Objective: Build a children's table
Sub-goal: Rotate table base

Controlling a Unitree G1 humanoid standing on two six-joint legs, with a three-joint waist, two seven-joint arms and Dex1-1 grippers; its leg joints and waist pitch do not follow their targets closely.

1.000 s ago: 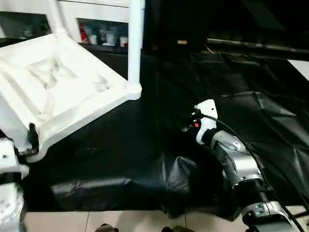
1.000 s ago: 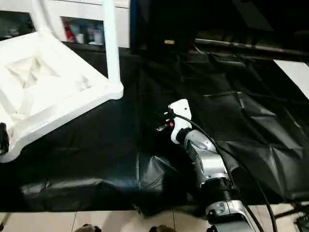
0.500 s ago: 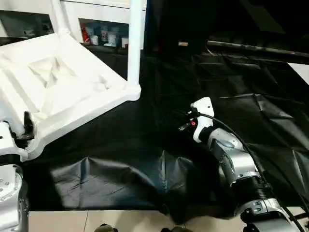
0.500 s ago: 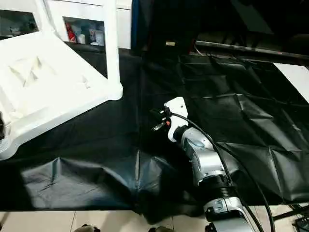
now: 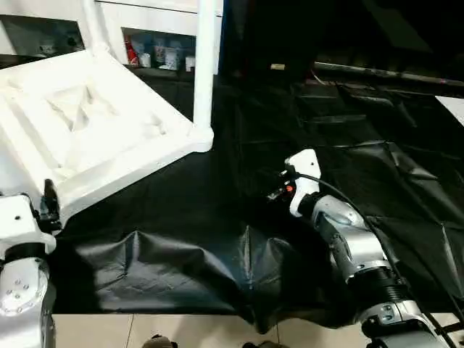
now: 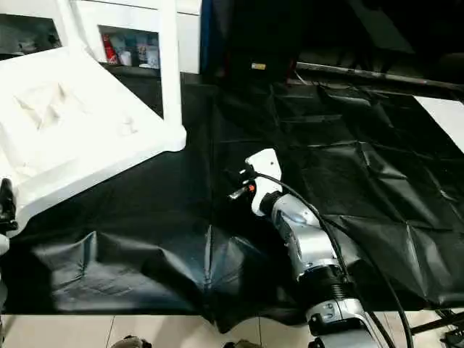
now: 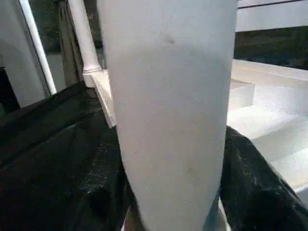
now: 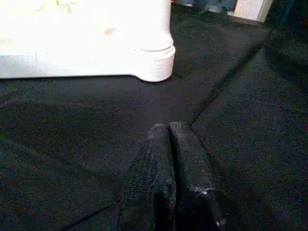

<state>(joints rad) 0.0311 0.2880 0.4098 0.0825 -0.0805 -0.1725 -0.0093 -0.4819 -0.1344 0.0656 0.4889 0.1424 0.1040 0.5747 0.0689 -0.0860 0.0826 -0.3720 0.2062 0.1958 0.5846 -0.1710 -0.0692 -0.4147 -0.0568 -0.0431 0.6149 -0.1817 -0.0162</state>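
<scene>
1. The left gripper (image 5: 48,205) sits at the near left corner of the upturned table top (image 5: 87,138). In the left wrist view its two black fingers (image 7: 250,183) stand either side of a white tube leg (image 7: 168,110), close against it; whether they press it firmly I cannot tell.
2. The table top lies underside up on the black plastic sheet (image 5: 217,239), its ribbed moulding facing the camera, tilted toward the near left.
3. Another leg (image 5: 204,65) stands upright in the round corner socket (image 5: 201,138) nearest the middle of the scene. A further leg (image 5: 93,25) rises at the far corner.
4. Behind the table top is a white cabinet (image 5: 156,32) with small items on its shelves.
5. The right gripper (image 5: 276,190) rests low over the black sheet, well apart from the table. In the right wrist view its fingers (image 8: 168,173) are pressed together with nothing between them, pointing toward the socket corner.
</scene>
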